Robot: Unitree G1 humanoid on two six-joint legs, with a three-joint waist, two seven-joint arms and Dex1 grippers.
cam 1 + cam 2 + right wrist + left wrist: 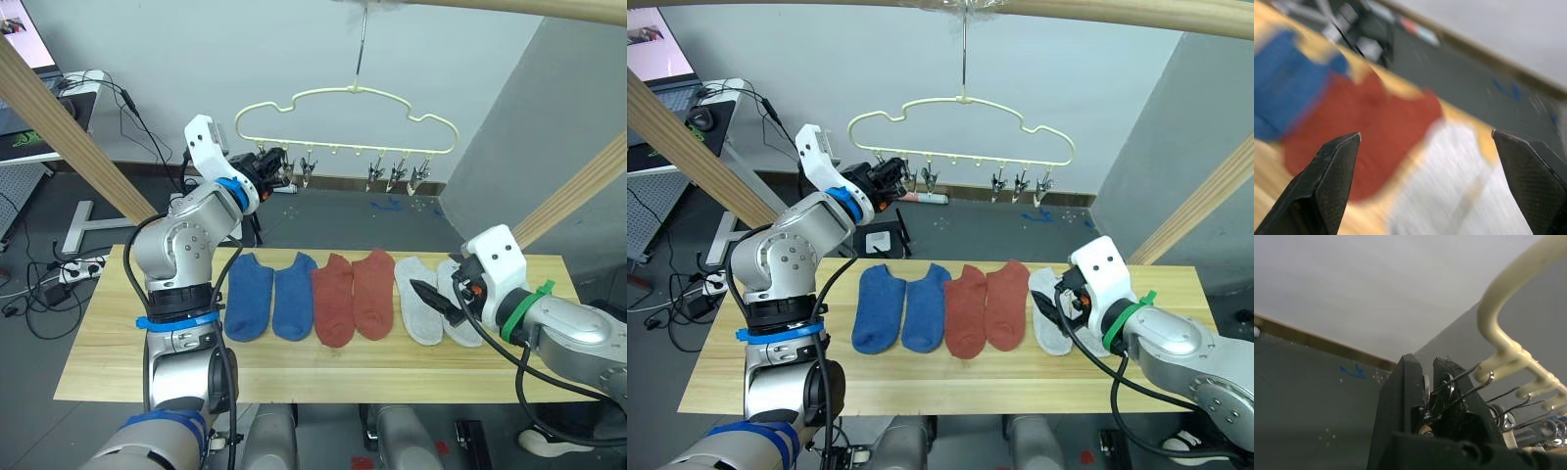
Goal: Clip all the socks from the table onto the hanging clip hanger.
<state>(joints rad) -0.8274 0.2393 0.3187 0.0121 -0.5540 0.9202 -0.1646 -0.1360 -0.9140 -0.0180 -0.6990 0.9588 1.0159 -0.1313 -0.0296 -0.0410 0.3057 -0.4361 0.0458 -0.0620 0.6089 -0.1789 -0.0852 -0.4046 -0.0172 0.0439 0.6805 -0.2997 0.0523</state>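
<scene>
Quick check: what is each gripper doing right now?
Left gripper: shut on a small silver clip of the pale yellow wire hanger.
Right gripper: open, empty, above the light grey socks.

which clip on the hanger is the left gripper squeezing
Find the pale yellow clip hanger hanging over the table. Silver clips dangle along its lower bar; the left gripper is shut on the end clip at the robot's left. It alone sits between black fingers; the others hang free.

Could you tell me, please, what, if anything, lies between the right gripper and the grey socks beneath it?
Nothing visible does. The right gripper hangs open directly over the light grey socks on the table, with only air between.
</scene>
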